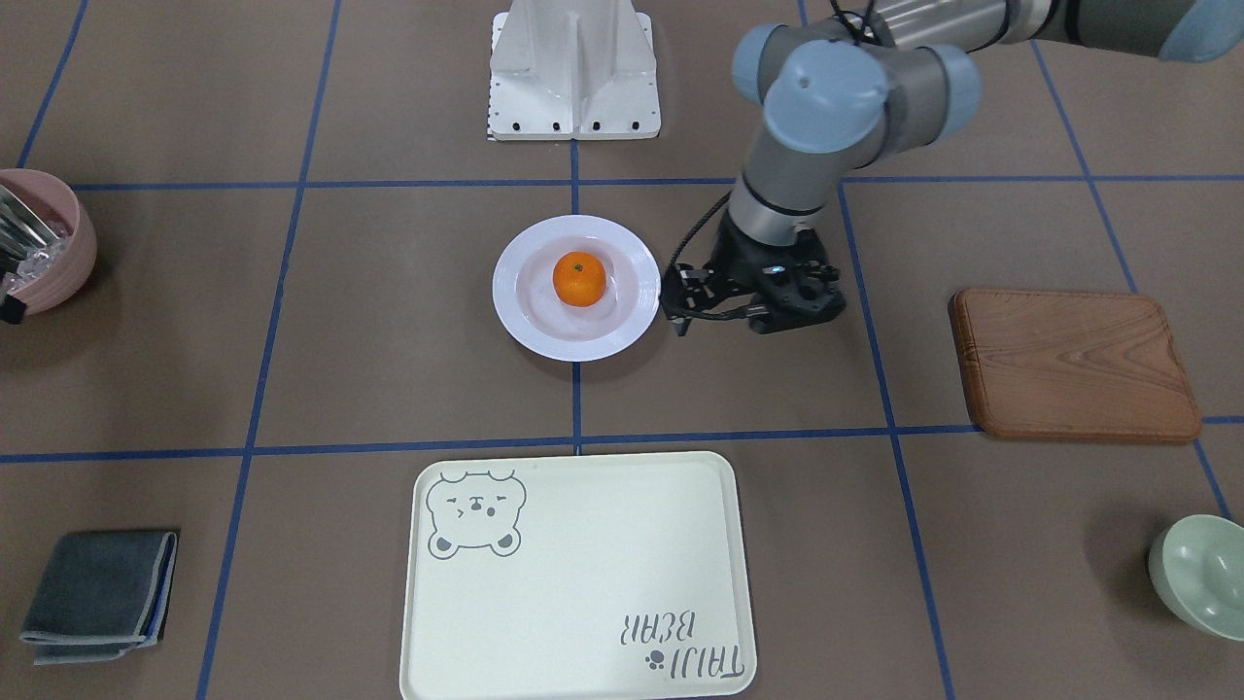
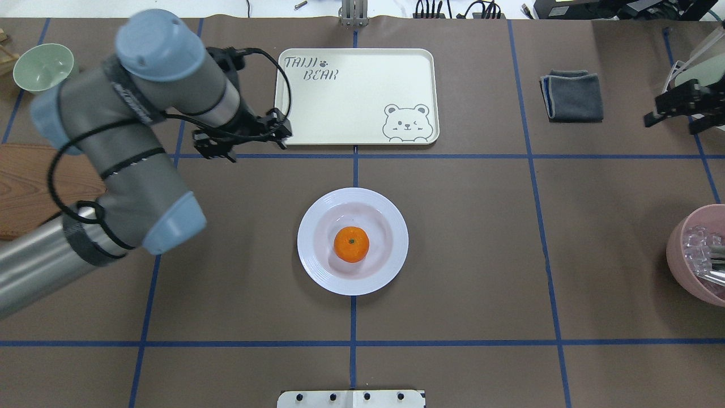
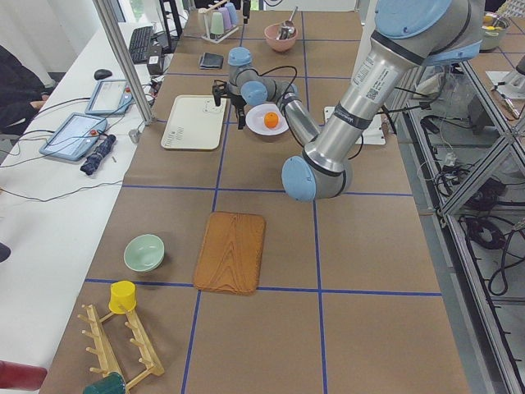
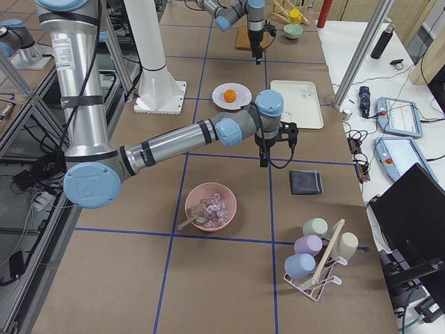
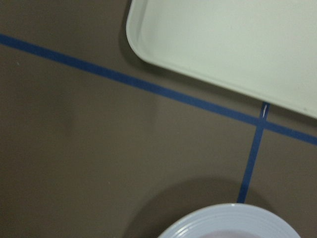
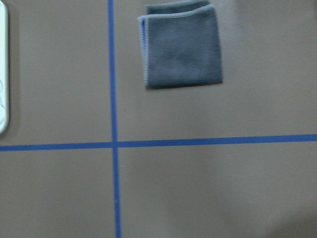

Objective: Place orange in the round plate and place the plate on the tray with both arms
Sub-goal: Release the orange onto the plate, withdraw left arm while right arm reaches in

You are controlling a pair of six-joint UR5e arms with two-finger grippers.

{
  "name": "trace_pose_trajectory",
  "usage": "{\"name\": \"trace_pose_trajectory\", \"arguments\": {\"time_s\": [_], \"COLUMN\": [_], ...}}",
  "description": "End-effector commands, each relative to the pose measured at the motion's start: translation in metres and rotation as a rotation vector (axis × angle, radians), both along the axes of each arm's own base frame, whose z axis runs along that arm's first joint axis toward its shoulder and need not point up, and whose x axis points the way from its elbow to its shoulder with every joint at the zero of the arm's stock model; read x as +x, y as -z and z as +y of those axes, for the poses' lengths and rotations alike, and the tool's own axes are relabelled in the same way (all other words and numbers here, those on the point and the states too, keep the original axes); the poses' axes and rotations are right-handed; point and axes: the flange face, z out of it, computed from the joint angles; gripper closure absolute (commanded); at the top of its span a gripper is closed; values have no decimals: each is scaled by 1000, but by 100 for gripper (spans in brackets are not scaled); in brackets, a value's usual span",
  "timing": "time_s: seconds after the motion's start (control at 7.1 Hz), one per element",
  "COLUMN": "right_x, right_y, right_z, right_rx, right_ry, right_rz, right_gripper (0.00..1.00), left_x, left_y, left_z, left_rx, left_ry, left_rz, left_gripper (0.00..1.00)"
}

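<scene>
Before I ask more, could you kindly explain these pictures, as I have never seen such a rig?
A robot's left arm and right arm work at a brown table. Four fixed cameras look from front, overhead and either table end; two ride the wrists. The orange lies in the white round plate, which is not yet on the cream tray. A wooden board, green bowl, pink bowl and grey cloth lie around. The left end effector hangs between plate and tray, the right end effector near the cloth; neither holds anything.

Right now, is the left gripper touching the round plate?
Apart. The overhead view shows bare table between the left gripper and the round plate.
</scene>
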Motion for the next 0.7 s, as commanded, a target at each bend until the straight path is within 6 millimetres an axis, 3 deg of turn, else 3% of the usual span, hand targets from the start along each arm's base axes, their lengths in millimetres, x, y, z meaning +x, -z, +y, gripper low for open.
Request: {"name": "trace_pose_trajectory", "arguments": {"time_s": [0.0, 0.14, 0.28, 0.42, 0.56], "right_x": [-110, -174, -225, -265, -285], "right_y": [48, 52, 59, 60, 57], "right_z": [19, 45, 64, 80, 99], "right_rx": [-48, -73, -113, -116, -109], "right_ry": [-119, -160, -211, -200, -223], "right_rz": [-147, -221, -310, -372, -478], "right_gripper": [0, 0, 0, 0, 0], "left_x": [-102, -130, -157, -175, -186], "left_y": [-44, -64, -77, -90, -104], "left_z": [-23, -36, -39, -41, -40], "left_rx": [88, 69, 139, 186, 170], "left_ry": [24, 57, -14, -55, -41], "left_rz": [-74, -101, -114, -127, -143], "left_gripper": [1, 1, 1, 1, 1]}}
